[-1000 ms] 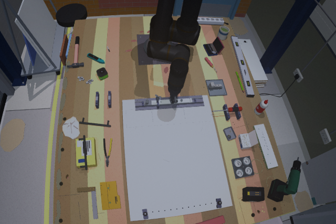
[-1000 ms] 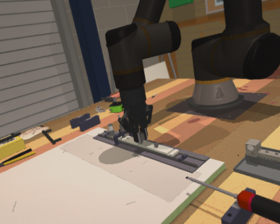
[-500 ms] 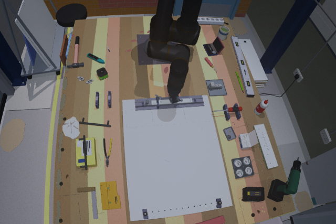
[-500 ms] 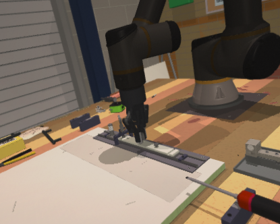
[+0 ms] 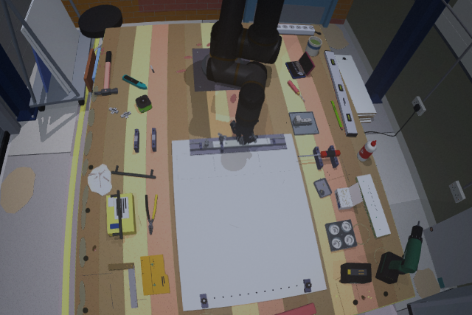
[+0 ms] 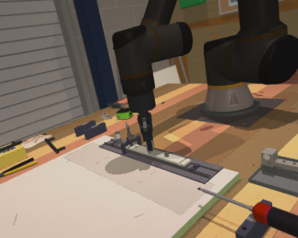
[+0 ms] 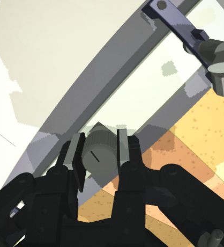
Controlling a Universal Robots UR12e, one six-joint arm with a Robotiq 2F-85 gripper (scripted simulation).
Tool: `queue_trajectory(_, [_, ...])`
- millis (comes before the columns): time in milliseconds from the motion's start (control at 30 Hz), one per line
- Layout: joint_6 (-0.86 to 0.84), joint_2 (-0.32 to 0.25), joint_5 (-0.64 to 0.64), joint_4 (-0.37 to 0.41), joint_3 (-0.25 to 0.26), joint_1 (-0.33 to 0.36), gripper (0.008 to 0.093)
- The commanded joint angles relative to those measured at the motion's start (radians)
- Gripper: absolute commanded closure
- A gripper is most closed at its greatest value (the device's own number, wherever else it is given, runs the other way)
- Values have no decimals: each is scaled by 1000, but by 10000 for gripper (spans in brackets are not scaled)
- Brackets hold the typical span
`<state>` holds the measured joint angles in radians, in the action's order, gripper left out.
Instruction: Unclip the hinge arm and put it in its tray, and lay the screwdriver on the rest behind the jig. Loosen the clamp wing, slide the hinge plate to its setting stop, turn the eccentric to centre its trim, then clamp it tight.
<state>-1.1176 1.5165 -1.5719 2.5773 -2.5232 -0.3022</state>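
The eccentric (image 7: 99, 157) is a small ribbed grey knob with a dark line across its top, standing on the pale hinge plate (image 7: 138, 94) in the grey jig (image 5: 238, 144) at the far edge of the white panel. The clamp wing (image 7: 219, 67) sits on a dark blue bracket further along the plate. The hinge arm (image 5: 302, 120) lies in its grey tray to the right of the jig. The red-handled screwdriver (image 5: 324, 153) rests across its blue rest beside the panel. My gripper (image 7: 99, 158) stands straight down over the plate and is closed around the eccentric.
The arm's base (image 5: 228, 67) stands on a grey plate behind the jig. The large white panel (image 5: 244, 220) fills the middle of the bench. Hand tools lie to the left, and a level (image 5: 340, 92), glue bottle (image 5: 366, 150) and drill (image 5: 404, 258) to the right.
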Motion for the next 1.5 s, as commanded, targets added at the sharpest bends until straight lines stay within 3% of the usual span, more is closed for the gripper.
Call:
queue_trajectory(0, [-27, -1, 1, 1, 1, 0, 934])
queue_trajectory(367, [-298, -1, 1, 1, 1, 0, 934])
queue_trajectory(700, [-399, -1, 1, 1, 1, 0, 934])
queue_trajectory(1167, [-402, -1, 1, 1, 1, 0, 934])
queue_trajectory(1467, [-191, -1, 1, 1, 1, 0, 934])
